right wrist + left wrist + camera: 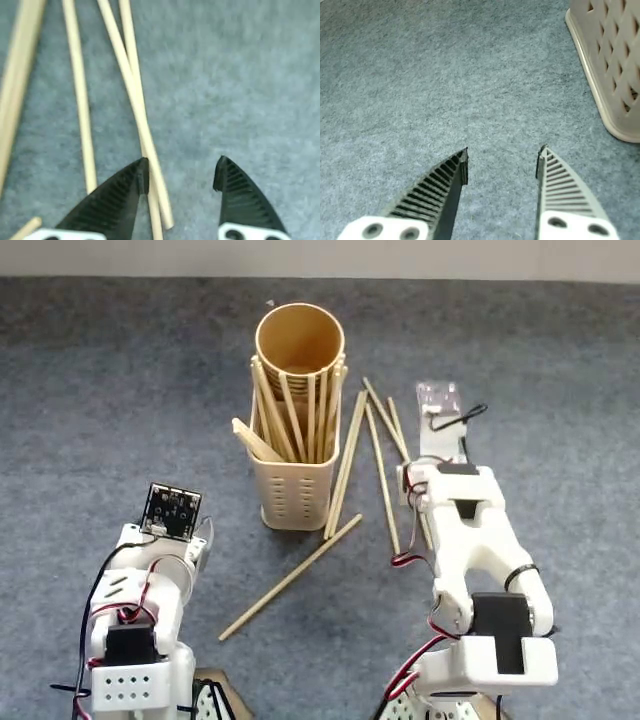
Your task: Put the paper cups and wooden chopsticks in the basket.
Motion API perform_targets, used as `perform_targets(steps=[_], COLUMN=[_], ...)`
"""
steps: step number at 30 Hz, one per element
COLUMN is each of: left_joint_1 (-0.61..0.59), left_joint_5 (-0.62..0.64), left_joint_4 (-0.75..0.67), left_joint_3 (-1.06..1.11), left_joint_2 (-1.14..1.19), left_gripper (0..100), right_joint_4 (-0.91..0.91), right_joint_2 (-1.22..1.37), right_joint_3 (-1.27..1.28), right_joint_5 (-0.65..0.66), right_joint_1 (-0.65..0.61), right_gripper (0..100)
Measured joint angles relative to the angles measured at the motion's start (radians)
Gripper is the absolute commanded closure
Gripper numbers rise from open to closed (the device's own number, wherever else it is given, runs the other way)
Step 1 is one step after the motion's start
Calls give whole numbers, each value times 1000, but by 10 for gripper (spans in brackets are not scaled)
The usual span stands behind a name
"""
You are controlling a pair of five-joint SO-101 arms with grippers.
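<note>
Upright at the middle of the grey carpet (120, 390): a beige perforated plastic basket (290, 495), already holding a bundle of pale wooden chopsticks (300, 415) on end, tips rising above its rim around a tan paper cup (300, 340), open end up. One broader stick jutting out to the left of the bundle.

More chopsticks loose on the carpet: one long stick (290, 578) aslant just near of the basket, from the near left up toward the basket's right corner; a close pair (347, 462) along the basket's right side, lying against it or leaning on it, hard to tell which; several more (381, 475) fanned out farther right, passing under the right arm (470, 540).

That arm stretched from the near right edge toward the far side, above the fan of loose sticks. At its end, the right gripper (181, 162) low over the carpet, black ribbed jaws parted to a moderate gap and gripping nothing. Two crossed chopsticks (132, 90) ending just beside one fingertip (137, 172), at the edge of the gap; a single stick (80, 100) and a further pale one (17, 75) lying outside it.

At the near left, the left arm (135, 630), well apart from the loose sticks. Below it, the left gripper (502, 150) pointed down at bare carpet, jaws likewise parted and empty, the basket's latticed lower corner near on the right, not touching.
</note>
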Motion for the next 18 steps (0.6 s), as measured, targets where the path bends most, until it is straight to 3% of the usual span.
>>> perform_targets(steps=[10, 18], left_joint_1=[0, 0], left_joint_5=[0, 0], left_joint_4=[3, 3], left_joint_3=[0, 0], left_joint_2=[0, 0], left_gripper=[755, 755], right_joint_4=[-89, -83], right_joint_2=[20, 269], right_joint_3=[-21, -183], right_joint_5=[0, 23], right_joint_1=[-95, -94], right_gripper=[786, 789])
